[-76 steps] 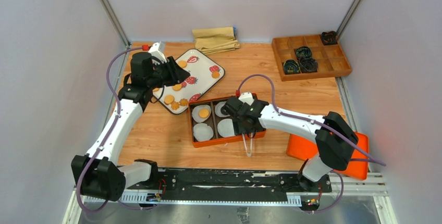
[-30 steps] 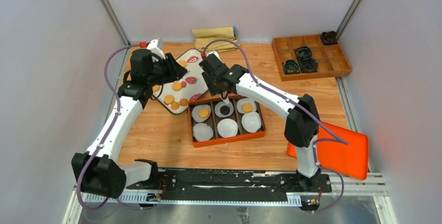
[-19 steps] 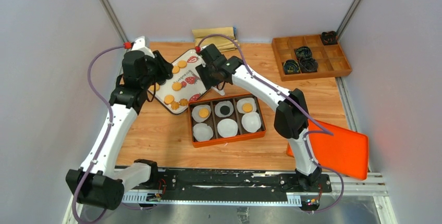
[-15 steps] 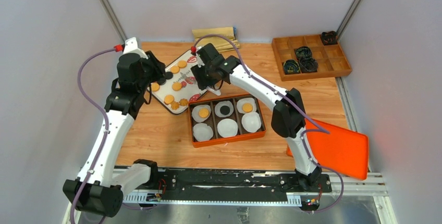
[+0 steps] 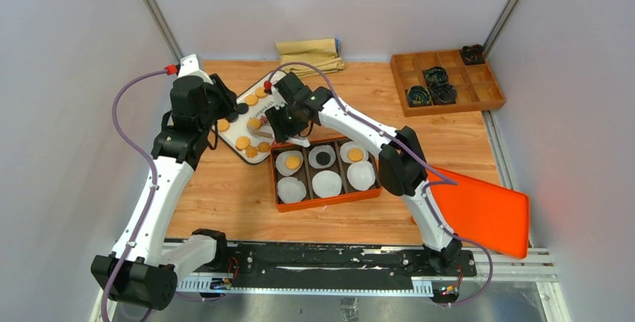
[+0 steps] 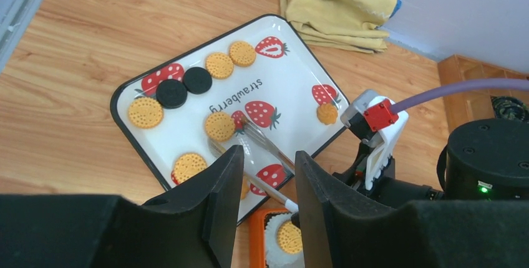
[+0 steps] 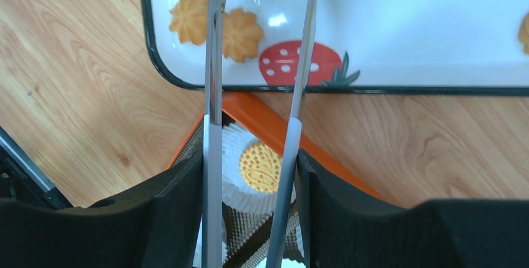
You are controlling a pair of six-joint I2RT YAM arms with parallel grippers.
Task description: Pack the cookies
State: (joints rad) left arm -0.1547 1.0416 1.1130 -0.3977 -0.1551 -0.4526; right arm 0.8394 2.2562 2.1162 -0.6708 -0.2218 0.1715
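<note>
Nearest, the orange six-compartment box [image 5: 328,203] holds white pleated paper cups [image 5: 326,184], and three back-row cups carry cookies [image 5: 293,162] — two golden, one black. Over its far left corner the right gripper [image 7: 251,179] clamps silver metal tongs [image 7: 214,75], their arms apart and tips beside one of the many cookies lying on the white black-rimmed plate [image 6: 299,71] printed "strawberry" [image 6: 236,95]. The left gripper [image 6: 267,156] hovers at that plate's left side, fingers parted and empty.

lit bright and even from above, shadows are kept soft. a small glare spot is seen on the plate [image 7: 387,31], and the near fingers [image 6: 218,212] are rendered dark and slightly blurred.
</note>
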